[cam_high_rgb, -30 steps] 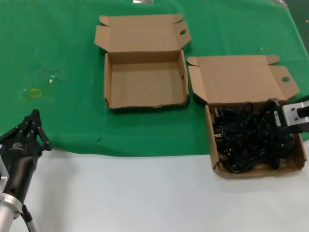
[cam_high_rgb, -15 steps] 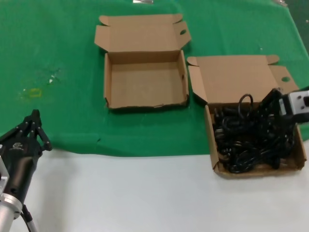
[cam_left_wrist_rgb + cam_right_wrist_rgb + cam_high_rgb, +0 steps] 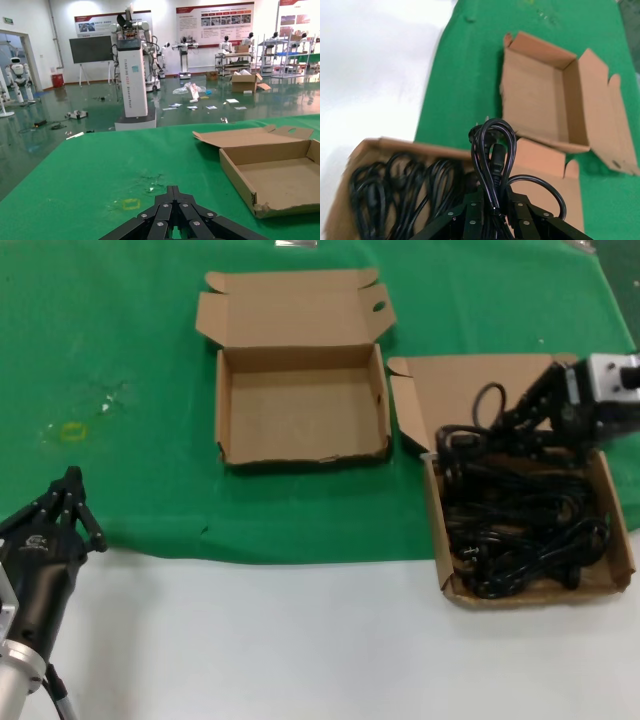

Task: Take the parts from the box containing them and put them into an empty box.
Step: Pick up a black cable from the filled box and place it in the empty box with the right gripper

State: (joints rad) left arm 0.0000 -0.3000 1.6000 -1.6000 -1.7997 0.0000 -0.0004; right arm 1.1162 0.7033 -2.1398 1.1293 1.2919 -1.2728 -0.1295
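**Right claw has a cord up over the full box**

Right side of the head view: the right claw (image 3: 528, 418) is pinched tight on a looped cord (image 3: 489, 400), holding it above the back edge of the squarish box (image 3: 620, 540). The right wrist view confirms it, fingers (image 3: 472, 212) pressed together on the cord's strands, one loop and its plug standing up clear above them. How many strands are caught in the grip is hard to say; they bunch together where they enter the claw.

Below, the rest of the cords (image 3: 525, 525) lie in a black tangle filling that box's tray, individual ones impossible to separate by eye. Part of the box's raised lid is hidden behind the claw and arm, and the arm itself is cut off at the right edge of the frame.

Upper centre of the head view: the wide, short box (image 3: 300, 415) sits open on the green mat (image 3: 120, 340), its tray bare cardboard, just beside the full box.

Lower left corner: the left claw (image 3: 68, 505) is parked over the edge of the mat, where the white bench (image 3: 300, 640) begins, its fingers drawn together to a point. The left wrist view shows only their tips at the bottom edge.
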